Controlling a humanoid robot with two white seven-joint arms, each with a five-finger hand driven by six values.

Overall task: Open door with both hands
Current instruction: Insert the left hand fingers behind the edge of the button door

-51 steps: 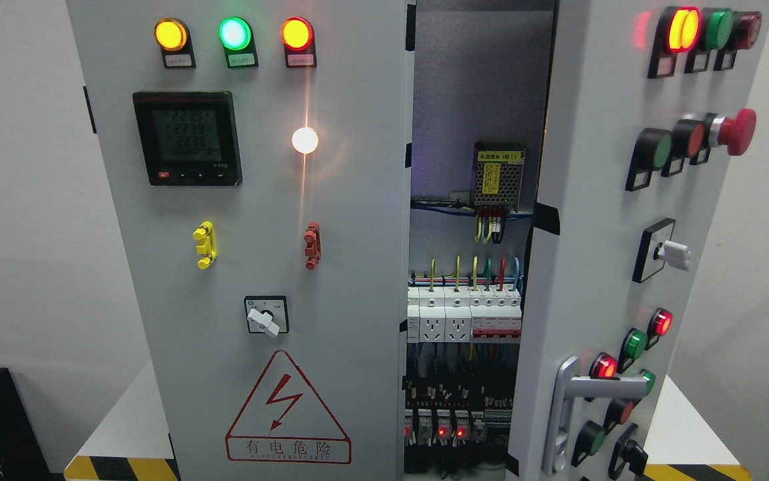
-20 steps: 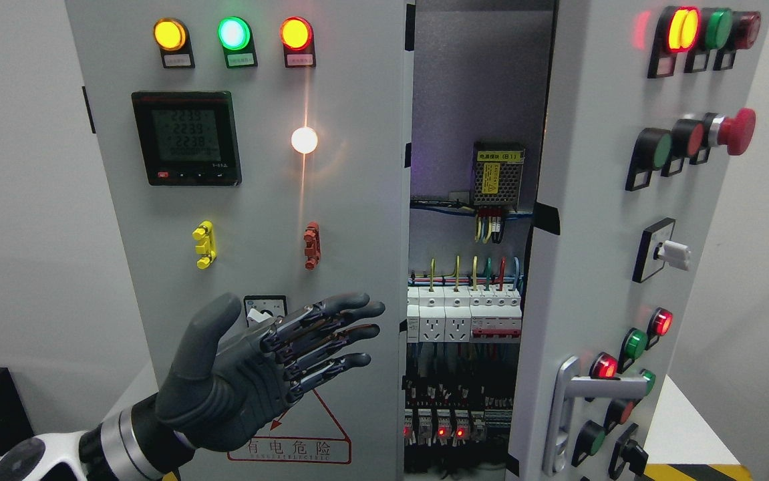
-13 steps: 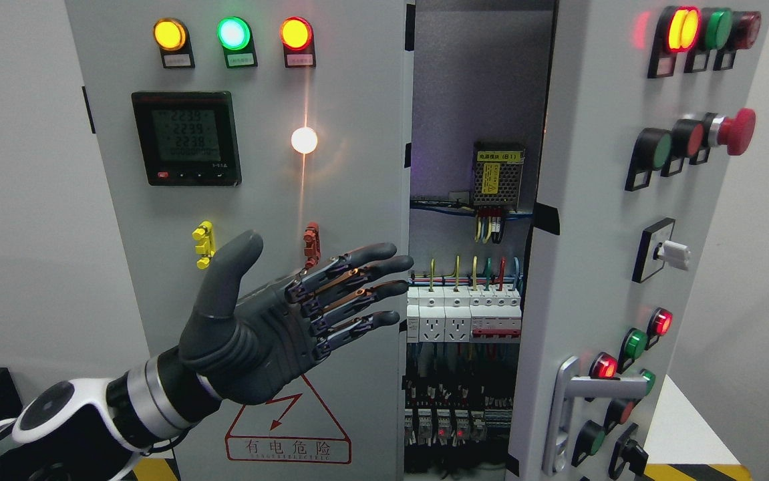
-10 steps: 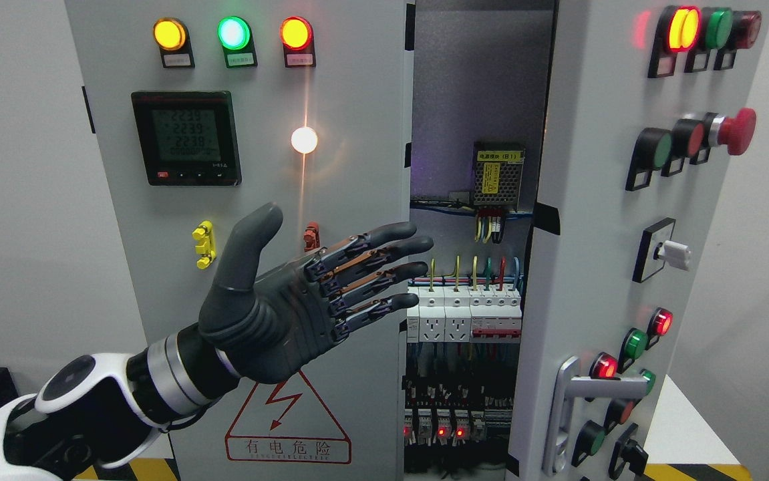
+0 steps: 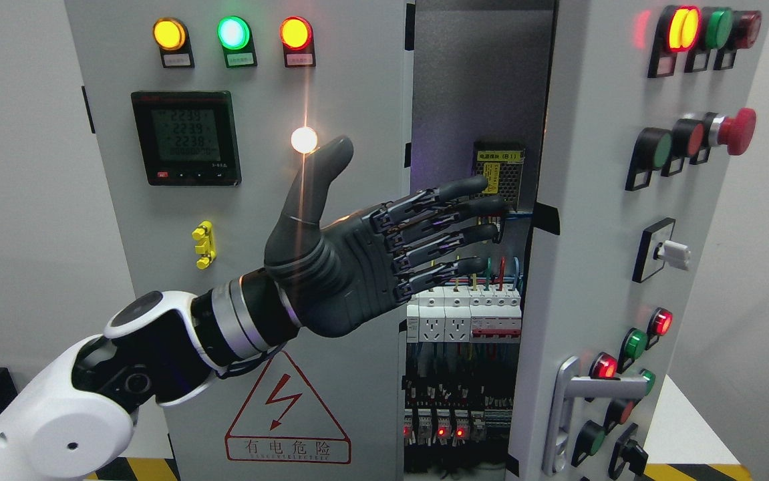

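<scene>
Left hand [image 5: 384, 247], dark grey rubbery palm with black jointed metal-link fingers [image 5: 451, 214], reaches in from lower left on a glossy white forearm with a ribbed silver wrist ring. Fingers are spread and nearly straight, thumb up, gripping nothing. Fingertips lie across the dark gap between the two doors, near the inner edge of the right door; cannot tell if they touch it. Right hand not visible.

Right door [image 5: 598, 200], flat light-grey painted sheet metal, stands partly swung out, angled toward the camera. It carries round pilot lamps, a red mushroom push button [image 5: 735, 131], a white rotary switch and a silver lever handle [image 5: 568, 407] low on its face.

Left door [image 5: 257, 214], same smooth grey metal, sits shut and flat-on. On it: yellow, green and red round lamps in a row at top, a black square digital meter [image 5: 186, 138] with a greenish LCD, a small yellow plastic clip [image 5: 204, 244], and a red-outlined triangular lightning warning sticker [image 5: 287, 411] at bottom. A bright white glare spot sits just by the thumb tip.

Inside the opening: a perforated metal power supply with yellow label [image 5: 498, 170], partly behind the fingers; coloured wires; a row of white plastic breakers [image 5: 464, 317]; small red LEDs lower down.

The cabinet stands on a white counter [image 5: 685, 427] with yellow-black hazard tape at the front edge.
</scene>
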